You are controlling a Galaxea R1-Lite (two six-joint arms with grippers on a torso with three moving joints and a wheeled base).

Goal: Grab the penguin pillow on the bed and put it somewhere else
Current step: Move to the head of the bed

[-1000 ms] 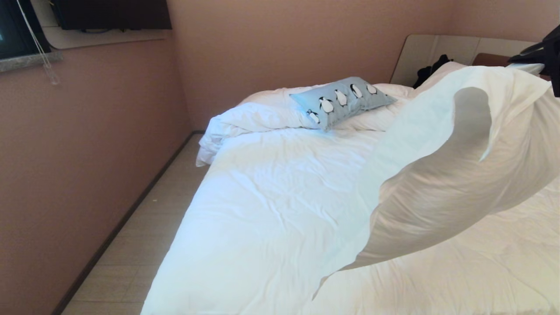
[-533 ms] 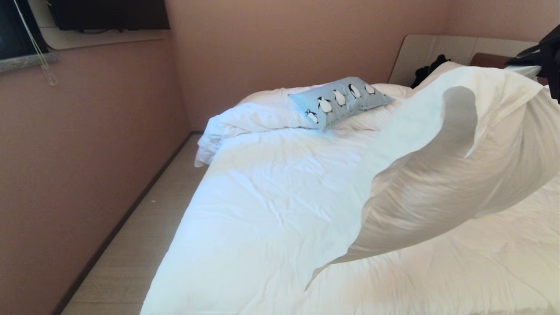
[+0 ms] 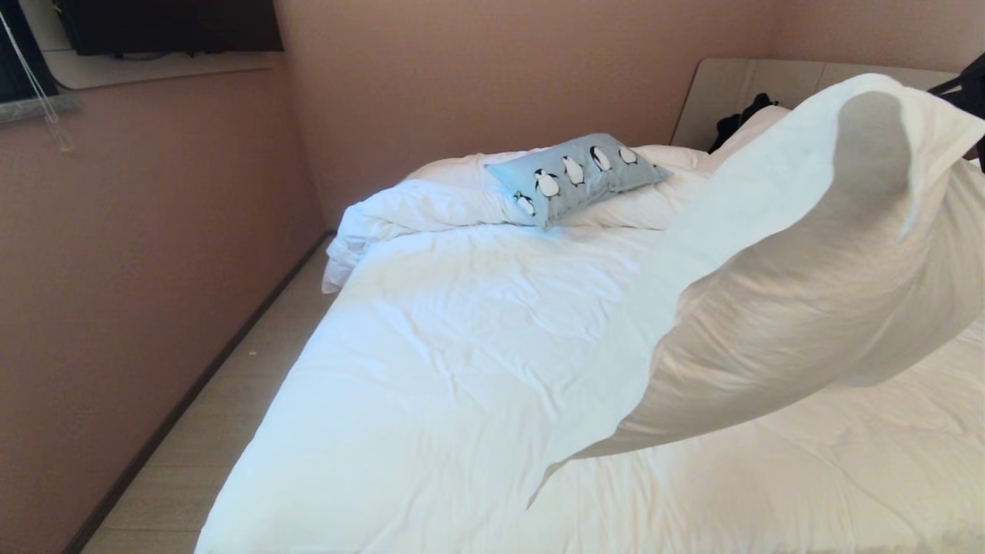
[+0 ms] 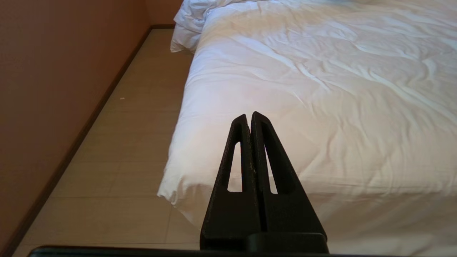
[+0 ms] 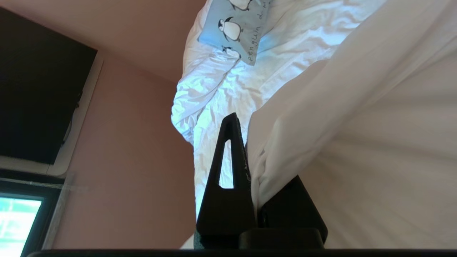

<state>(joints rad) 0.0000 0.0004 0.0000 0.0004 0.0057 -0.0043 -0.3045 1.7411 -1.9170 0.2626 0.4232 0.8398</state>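
Observation:
The penguin pillow [image 3: 573,175], light blue with black-and-white penguins, lies on rumpled bedding at the far side of the bed [image 3: 462,346], untouched; it also shows in the right wrist view as the penguin pillow [image 5: 235,25]. My right gripper [image 5: 245,142] is shut on a pinched fold of a large white pillow [image 3: 808,269], which hangs in the air over the bed's right side. Only a dark bit of that gripper [image 3: 976,100] shows at the head view's right edge. My left gripper [image 4: 249,116] is shut on nothing, moving near the bed's foot corner.
A pink wall [image 3: 138,254] runs along the left, with a strip of pale floor [image 3: 231,408] between it and the bed. A dark screen [image 3: 169,23] hangs on the wall. The beige headboard panel [image 3: 739,85] has a black item [image 3: 739,123] lying against it.
The whole head view has slid a little leftward, so the camera moved. The white pillow held in my right gripper now hangs higher in the picture.

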